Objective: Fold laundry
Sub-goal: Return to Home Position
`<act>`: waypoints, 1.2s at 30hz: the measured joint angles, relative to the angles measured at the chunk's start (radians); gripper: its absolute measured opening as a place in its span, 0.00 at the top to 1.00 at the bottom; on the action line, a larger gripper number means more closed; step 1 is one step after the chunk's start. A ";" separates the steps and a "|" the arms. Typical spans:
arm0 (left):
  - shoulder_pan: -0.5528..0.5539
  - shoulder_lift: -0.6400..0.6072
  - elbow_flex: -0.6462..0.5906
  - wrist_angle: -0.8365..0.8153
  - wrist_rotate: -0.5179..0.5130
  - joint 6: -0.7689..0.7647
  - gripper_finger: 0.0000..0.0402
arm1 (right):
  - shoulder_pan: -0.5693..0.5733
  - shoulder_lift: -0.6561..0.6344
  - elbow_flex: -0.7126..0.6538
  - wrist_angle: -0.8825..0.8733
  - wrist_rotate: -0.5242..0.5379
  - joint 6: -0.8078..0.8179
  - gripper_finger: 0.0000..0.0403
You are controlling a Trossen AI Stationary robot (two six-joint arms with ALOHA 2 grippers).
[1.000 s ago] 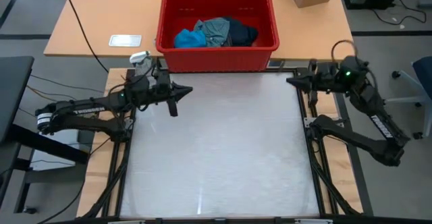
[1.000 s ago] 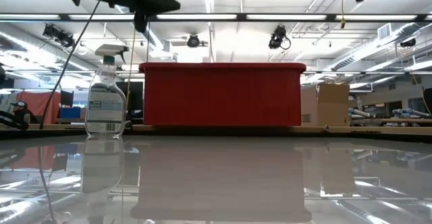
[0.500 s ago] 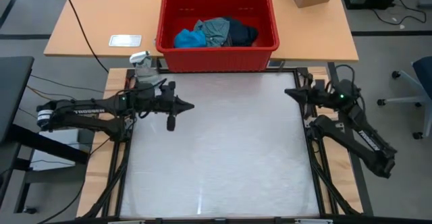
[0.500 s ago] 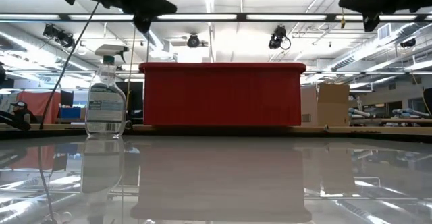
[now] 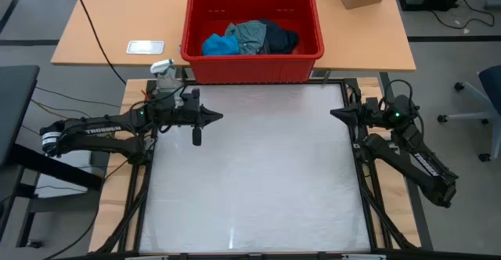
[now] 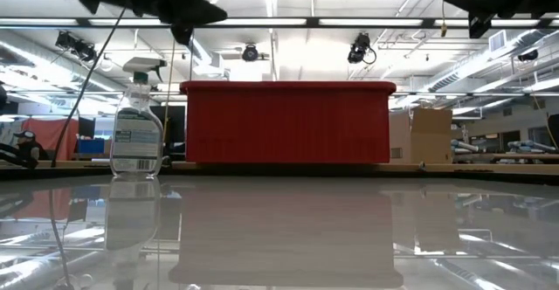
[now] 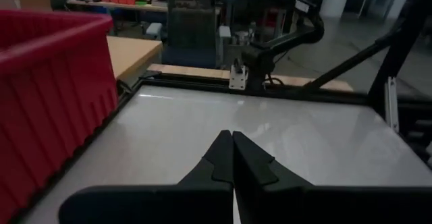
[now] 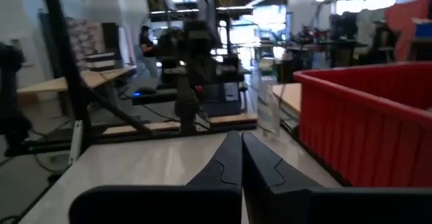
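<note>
Not yet started on the folding: found the laundry (image 5: 250,37) heaped in the red bin (image 5: 192,60) on the wooden desk (image 5: 117,25). Saw the left end effector (image 5: 218,117) pinched shut, empty, over the white desk (image 5: 250,174) near its left edge; the right end effector (image 5: 334,113) likewise at the right edge. Judged the return home in hand, needing only further retreat and settling. Noted both tips farther from the bin than a second earlier.

Red bin (image 5: 252,70) on wooden table (image 5: 117,25).
</note>
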State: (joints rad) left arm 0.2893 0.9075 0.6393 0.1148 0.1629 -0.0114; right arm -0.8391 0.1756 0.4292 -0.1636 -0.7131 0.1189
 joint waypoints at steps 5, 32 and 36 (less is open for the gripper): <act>-0.002 0.000 -0.228 0.338 0.000 -0.160 1.00 | 0.000 0.000 -0.028 0.019 -0.089 0.005 0.99; 0.021 -0.729 -0.486 -0.160 -0.001 -0.143 1.00 | -0.083 0.000 -0.255 0.484 -0.252 0.217 0.99; 0.021 -0.766 -0.554 -0.103 -0.001 -0.176 1.00 | -0.080 0.001 -0.326 0.657 -0.253 0.337 0.99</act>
State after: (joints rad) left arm 0.3103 0.1419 0.0854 0.0118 0.1623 -0.1879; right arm -0.9194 0.1764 0.1030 0.4933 -0.9660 0.4561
